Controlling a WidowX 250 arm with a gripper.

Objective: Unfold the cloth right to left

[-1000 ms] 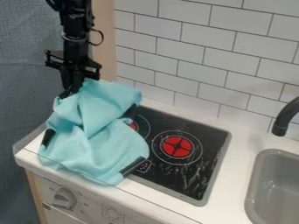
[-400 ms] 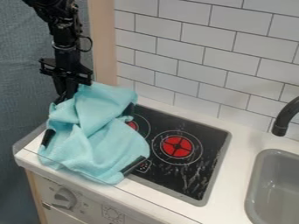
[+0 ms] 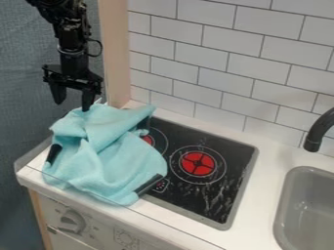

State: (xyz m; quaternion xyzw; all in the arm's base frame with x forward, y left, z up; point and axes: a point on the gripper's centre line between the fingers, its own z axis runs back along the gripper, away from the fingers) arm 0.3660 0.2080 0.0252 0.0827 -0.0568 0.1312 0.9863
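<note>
Hanging w/ jaws well apart, my gripper (image 3: 72,105) is at rear of the cloth (image 3: 111,158), which lies crumpled over hob (image 3: 238,149) & worktop (image 3: 261,190) edge opp. sink (image 3: 310,170).

The black, jointed metal robot arm (image 3: 70,34) slants in from the view's top edge above the fingers, then runs almost straight down to the slim black wrist (image 3: 73,61). Below it hangs the black two-finger gripper (image 3: 73,106), pointing downward, its wide black crossbar (image 3: 72,78) just above the fingers (image 3: 88,99). These stand spread, with a clear gap between them; the tip on the view's right hangs lower. A thin black cable loop (image 3: 98,48) juts out beside the arm, above the fingers.
</note>
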